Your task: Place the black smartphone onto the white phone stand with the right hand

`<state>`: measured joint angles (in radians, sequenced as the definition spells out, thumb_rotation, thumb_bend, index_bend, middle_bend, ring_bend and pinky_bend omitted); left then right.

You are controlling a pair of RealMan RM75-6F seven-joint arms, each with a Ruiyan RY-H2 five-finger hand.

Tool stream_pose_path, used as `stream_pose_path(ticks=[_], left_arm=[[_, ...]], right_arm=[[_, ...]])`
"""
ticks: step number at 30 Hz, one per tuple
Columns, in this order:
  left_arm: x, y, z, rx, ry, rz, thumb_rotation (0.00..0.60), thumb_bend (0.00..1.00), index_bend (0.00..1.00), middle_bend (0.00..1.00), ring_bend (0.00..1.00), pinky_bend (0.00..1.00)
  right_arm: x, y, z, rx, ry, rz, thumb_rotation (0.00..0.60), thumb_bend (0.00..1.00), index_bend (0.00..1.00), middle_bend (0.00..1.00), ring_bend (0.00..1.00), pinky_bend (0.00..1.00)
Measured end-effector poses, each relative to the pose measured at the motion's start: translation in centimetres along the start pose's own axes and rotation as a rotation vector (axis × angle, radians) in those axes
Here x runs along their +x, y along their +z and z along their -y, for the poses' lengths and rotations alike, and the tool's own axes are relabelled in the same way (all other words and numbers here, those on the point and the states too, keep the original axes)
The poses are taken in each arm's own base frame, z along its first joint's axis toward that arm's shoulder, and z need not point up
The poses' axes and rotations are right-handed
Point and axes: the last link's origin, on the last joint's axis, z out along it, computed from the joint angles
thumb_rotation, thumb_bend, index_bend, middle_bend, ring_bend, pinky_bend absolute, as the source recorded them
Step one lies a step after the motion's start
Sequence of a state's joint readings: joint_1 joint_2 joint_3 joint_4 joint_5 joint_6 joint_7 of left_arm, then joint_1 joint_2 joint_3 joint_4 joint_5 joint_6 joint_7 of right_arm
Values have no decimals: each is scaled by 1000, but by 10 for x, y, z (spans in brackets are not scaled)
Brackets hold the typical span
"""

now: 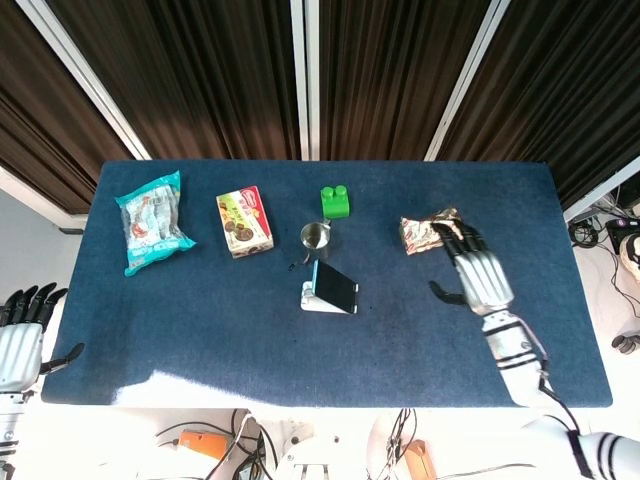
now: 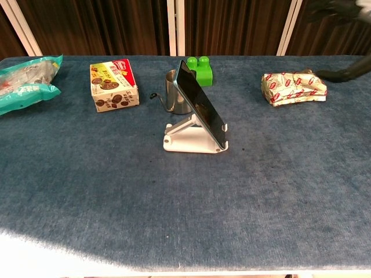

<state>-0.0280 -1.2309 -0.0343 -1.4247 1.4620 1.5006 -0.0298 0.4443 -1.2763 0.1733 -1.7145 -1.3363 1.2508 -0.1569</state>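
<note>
The black smartphone leans tilted on the white phone stand near the middle of the table. My right hand hovers well to the right of it with fingers spread and nothing in them; in the chest view only blurred dark fingertips show at the right edge. My left hand hangs off the table's left edge, fingers apart, holding nothing.
A small metal cup stands just behind the stand, a green block further back. A snack box and teal bag lie left; a wrapped packet lies right, close to my right hand.
</note>
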Motion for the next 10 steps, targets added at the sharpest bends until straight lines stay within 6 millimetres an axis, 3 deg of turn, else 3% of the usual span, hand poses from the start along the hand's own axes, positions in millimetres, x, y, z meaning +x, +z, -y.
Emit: stream_pose_path(ticks=[4,10], left_arm=[[1,-1,0,0,-1,0,600,119,137,75,6,0],[-1,-2,-1,3,-12,3,600,118,137,75,7,0]], right_arm=[[27,-44,-38,-107,-61,-23,600,419,45,98,0,28],[39,-97,-66,-200,-13,-37,600,419,42,95,0,22]])
